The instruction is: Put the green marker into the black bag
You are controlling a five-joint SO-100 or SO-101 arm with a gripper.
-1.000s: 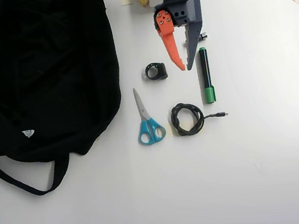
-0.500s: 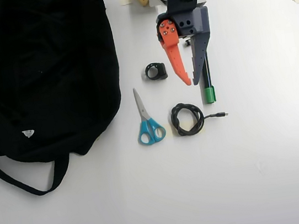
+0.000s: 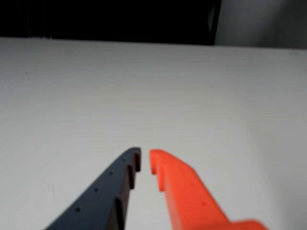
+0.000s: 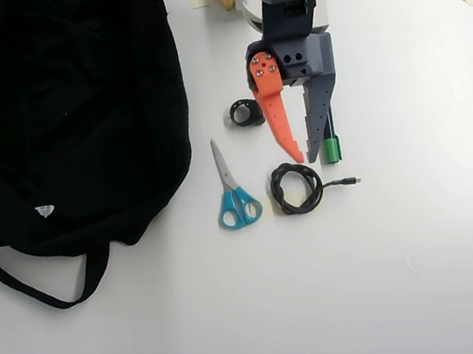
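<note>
Green marker [image 4: 331,148] lying on worktop [image 4: 423,248], mostly hidden under dark finger | end effector [image 4: 305,158] narrowly parted, gripping nothing, sitting beside marker | step: approach, pre-grasp | next: shift to straddle barrel, close | black bag [image 4: 60,114] well apart, overhead-left.

obstacles: scissors [image 4: 235,193], coiled cable [image 4: 297,188], black ring-like part [image 4: 247,112] | free: bare table [image 4: 420,230] right, below
</note>
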